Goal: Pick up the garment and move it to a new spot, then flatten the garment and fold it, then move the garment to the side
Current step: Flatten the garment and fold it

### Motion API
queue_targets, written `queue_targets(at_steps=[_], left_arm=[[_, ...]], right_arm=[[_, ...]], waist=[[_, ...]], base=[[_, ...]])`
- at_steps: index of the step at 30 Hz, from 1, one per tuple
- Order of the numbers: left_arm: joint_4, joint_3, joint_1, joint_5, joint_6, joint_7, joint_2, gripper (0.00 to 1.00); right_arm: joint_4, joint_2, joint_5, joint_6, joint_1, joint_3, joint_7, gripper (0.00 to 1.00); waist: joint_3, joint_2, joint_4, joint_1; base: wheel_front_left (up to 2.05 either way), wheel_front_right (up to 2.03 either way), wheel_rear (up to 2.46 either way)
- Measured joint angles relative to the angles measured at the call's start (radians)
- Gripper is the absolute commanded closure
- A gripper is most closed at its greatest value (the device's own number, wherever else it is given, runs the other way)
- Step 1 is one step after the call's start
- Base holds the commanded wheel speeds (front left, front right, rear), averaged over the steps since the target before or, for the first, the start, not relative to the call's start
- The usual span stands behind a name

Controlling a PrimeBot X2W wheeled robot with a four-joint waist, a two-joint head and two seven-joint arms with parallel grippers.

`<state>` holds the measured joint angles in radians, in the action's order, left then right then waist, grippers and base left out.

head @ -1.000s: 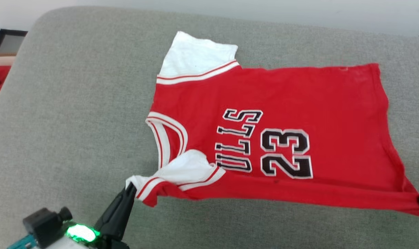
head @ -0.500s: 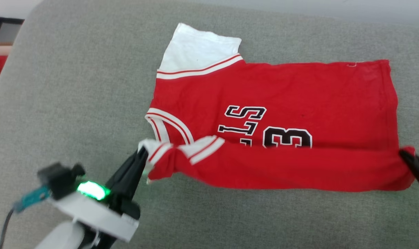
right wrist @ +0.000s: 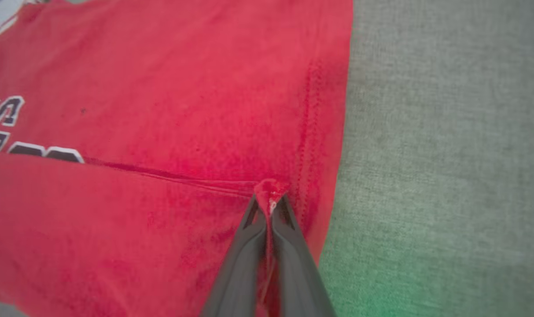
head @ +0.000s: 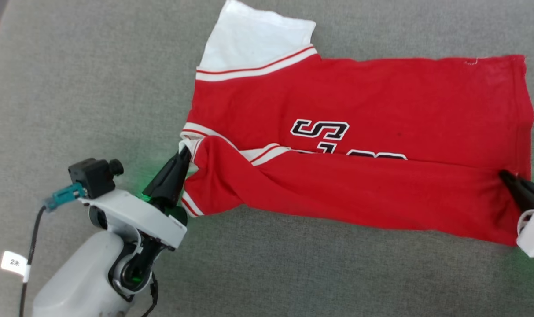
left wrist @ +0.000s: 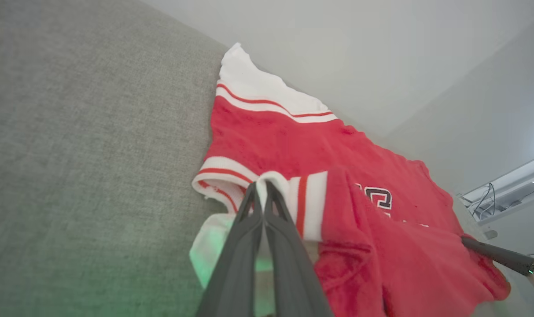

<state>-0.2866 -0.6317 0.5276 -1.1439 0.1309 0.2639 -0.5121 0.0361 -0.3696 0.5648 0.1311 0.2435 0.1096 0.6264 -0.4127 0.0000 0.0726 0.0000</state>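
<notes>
The garment [head: 381, 101] is a red jersey with white sleeves, lying sideways on the grey cushion [head: 73, 88], its near long edge folded up over the black lettering. My left gripper [head: 184, 152] is shut on the white sleeve end at the collar side. In the left wrist view the left gripper [left wrist: 261, 187] pinches the garment [left wrist: 293, 149] at its striped trim. My right gripper [head: 503, 174] is shut on the hem corner at the far right. The right wrist view shows the right gripper [right wrist: 269, 199] holding a small bunch of the garment [right wrist: 161, 88] beside the stitched hem.
The grey cushion [right wrist: 447, 132] stretches well beyond the jersey on the left and in front. A pale wall [left wrist: 337, 44] rises behind the cushion in the left wrist view. The far white sleeve [head: 253, 42] lies flat near the cushion's back edge.
Both grippers have carried the garment's near edge away from me over its front, covering most of the lettering and number. The head camera has tilted further down.
</notes>
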Motion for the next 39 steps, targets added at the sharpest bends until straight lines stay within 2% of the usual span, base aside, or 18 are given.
queue_targets(at_steps=[7,8,10,11,12,13,14,16,17,18,20,25,29,32,36,39], left_arm=[[-0.097,-0.038,0.040,0.021,0.000,0.001,0.016,0.99],[-0.108,-0.045,0.046,0.031,0.000,0.001,0.014,0.86],[-0.121,-0.045,0.059,0.033,0.000,0.001,0.018,0.50],[-0.125,-0.045,0.064,0.036,0.000,0.001,0.018,0.09],[-0.128,-0.044,0.067,0.038,0.001,0.001,0.017,0.00],[-0.129,-0.046,0.068,0.038,0.001,0.001,0.013,0.00],[-0.129,-0.052,0.070,0.040,0.001,0.000,0.004,0.00],[-0.126,-0.068,0.076,0.044,0.001,0.000,-0.025,0.00],[-0.124,-0.079,0.083,0.043,0.001,0.000,-0.042,0.00],[-0.121,-0.092,0.091,0.040,0.001,0.000,-0.060,0.00],[-0.111,-0.118,0.109,0.028,0.001,-0.013,-0.097,0.00],[-0.102,-0.178,0.207,0.029,0.001,-0.122,-0.186,0.00],[-0.101,-0.199,0.286,0.027,0.000,-0.246,-0.216,0.00],[-0.072,-0.235,0.309,-0.009,-0.016,-0.423,-0.240,0.00],[0.041,-0.298,0.301,-0.109,-0.066,-0.705,-0.283,0.00],[0.126,-0.328,0.286,-0.177,-0.099,-0.856,-0.320,0.00]], right_arm=[[-0.084,-0.003,-0.022,0.001,0.061,-0.050,-0.092,1.00],[-0.093,-0.004,-0.029,0.001,0.068,-0.058,-0.101,1.00],[-0.110,-0.009,-0.037,0.001,0.078,-0.073,-0.118,1.00],[-0.118,-0.009,-0.037,0.001,0.080,-0.077,-0.131,1.00],[-0.126,-0.008,-0.037,0.001,0.081,-0.081,-0.143,1.00],[-0.132,-0.007,-0.037,0.000,0.083,-0.085,-0.154,1.00],[-0.140,-0.006,-0.037,0.000,0.085,-0.086,-0.167,0.85],[-0.156,0.000,-0.037,0.000,0.091,-0.091,-0.189,0.67],[-0.164,0.003,-0.037,0.000,0.091,-0.093,-0.197,0.36],[-0.171,0.006,-0.037,0.000,0.091,-0.093,-0.202,0.00],[-0.184,0.013,-0.038,0.000,0.089,-0.090,-0.214,0.00],[-0.211,0.021,-0.039,0.000,0.076,-0.057,-0.249,0.00],[-0.212,0.028,-0.040,0.000,0.076,-0.038,-0.273,0.00],[-0.203,0.034,-0.040,0.000,0.075,-0.035,-0.284,0.00],[-0.190,0.045,-0.037,0.000,0.066,-0.036,-0.288,0.00],[-0.178,0.049,-0.032,0.000,0.063,-0.040,-0.289,0.00]], waist=[[-0.033,0.0000,-0.010,-0.0001],[-0.033,0.0000,-0.012,0.0000],[-0.030,0.0000,-0.012,0.0000],[-0.027,0.0000,-0.012,0.0000],[-0.022,0.0000,-0.011,0.0000],[-0.016,0.0000,-0.011,0.0000],[-0.009,0.0000,-0.010,0.0000],[0.007,0.0000,-0.008,0.0000],[0.016,0.0000,-0.008,0.0000],[0.026,0.0000,-0.007,0.0000],[0.048,0.0000,-0.005,0.0000],[0.106,0.0000,0.002,0.0000],[0.151,0.0000,0.009,0.0000],[0.180,0.0000,0.013,0.0000],[0.208,0.0000,0.015,0.0000],[0.208,0.0000,0.012,0.0000]], base=[[0.00,0.00,0.00],[0.00,0.00,0.00],[0.00,0.00,0.00],[0.00,0.00,0.00],[0.00,0.00,0.00],[0.00,0.00,0.00],[0.00,0.00,0.00],[0.00,0.00,0.00],[0.00,0.00,0.00],[0.00,0.00,0.00],[0.00,0.00,0.00],[0.00,0.00,0.00],[0.00,0.00,0.00],[0.00,0.00,0.00],[0.00,0.00,0.00],[0.00,0.00,0.00]])
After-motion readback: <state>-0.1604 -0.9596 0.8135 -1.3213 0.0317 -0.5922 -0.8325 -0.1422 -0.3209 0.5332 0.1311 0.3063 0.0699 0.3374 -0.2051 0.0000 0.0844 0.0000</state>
